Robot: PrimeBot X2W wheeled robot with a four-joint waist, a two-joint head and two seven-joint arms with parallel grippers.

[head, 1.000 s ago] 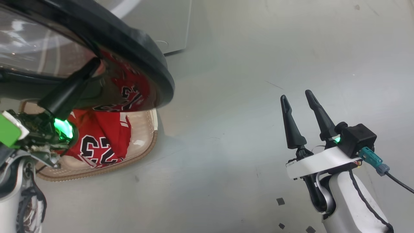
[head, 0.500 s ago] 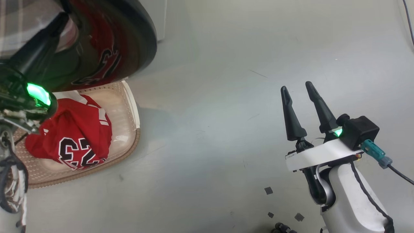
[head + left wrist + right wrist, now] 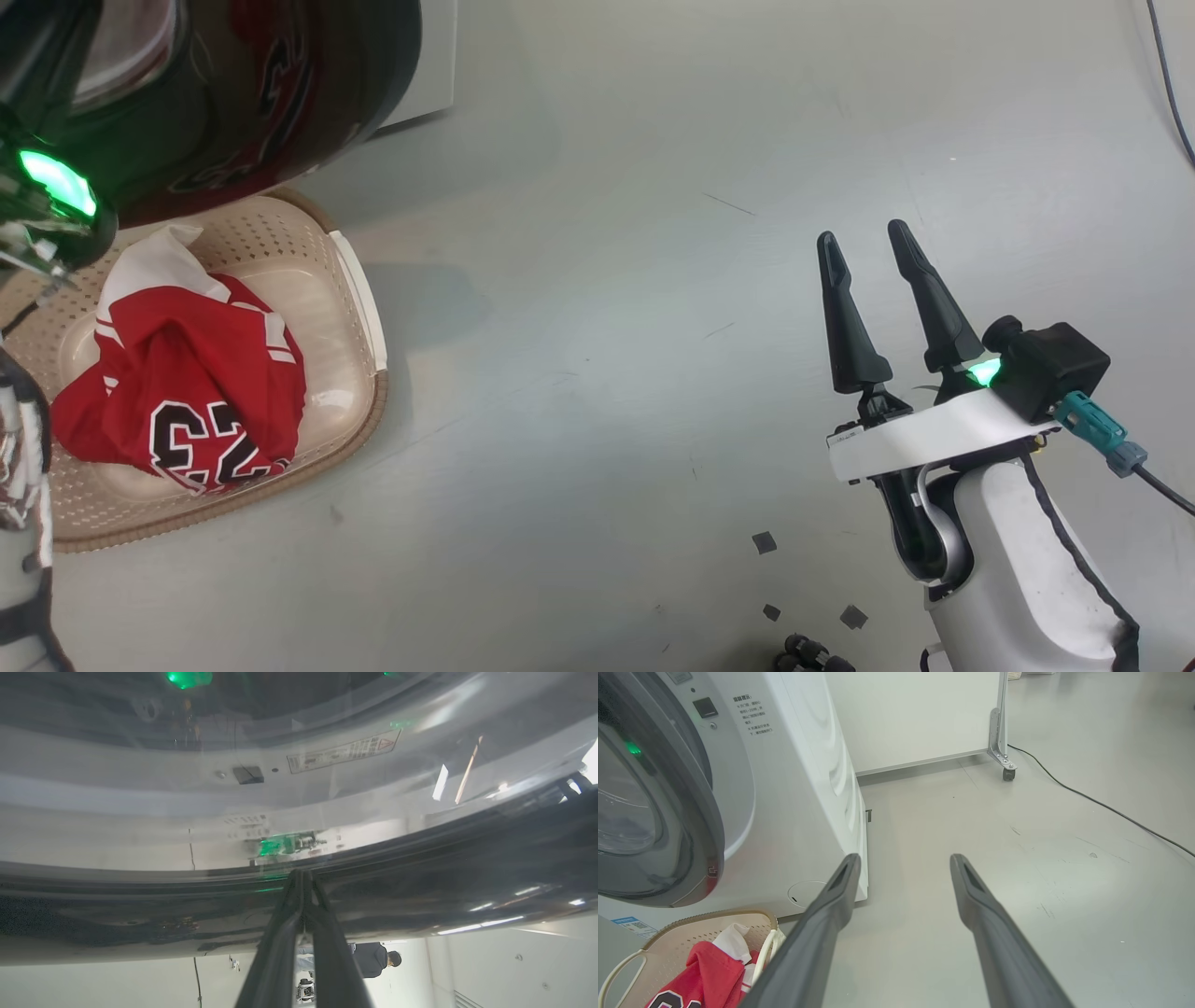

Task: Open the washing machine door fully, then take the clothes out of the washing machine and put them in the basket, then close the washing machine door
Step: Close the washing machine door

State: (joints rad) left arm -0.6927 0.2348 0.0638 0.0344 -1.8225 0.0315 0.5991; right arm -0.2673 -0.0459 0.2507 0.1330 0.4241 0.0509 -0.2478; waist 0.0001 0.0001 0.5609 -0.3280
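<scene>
The washing machine door (image 3: 233,93), glossy black, mirrors the jersey at the head view's top left. In the left wrist view my left gripper (image 3: 302,875) is shut, its tips pressed against the door's dark rim (image 3: 420,896). From the right wrist view the door (image 3: 668,812) stands close to the front of the white washing machine (image 3: 794,788). Below it the cream basket (image 3: 359,280) holds the clothes (image 3: 177,383), a red-and-white jersey with dark numerals. Basket (image 3: 672,938) and clothes (image 3: 710,975) also sit at that view's lower left. My right gripper (image 3: 863,233) (image 3: 904,857) hangs open and empty over bare floor.
A black cable (image 3: 1087,798) runs across the grey floor at the right. A white partition on a caster (image 3: 1007,772) stands behind the machine. Small dark squares (image 3: 764,541) lie on the floor near my right arm. A person (image 3: 373,959) stands far off.
The head camera has shifted. The door, with my shut left gripper on it, has swung off the basket toward the machine, uncovering most of the basket. My right gripper stays open.
</scene>
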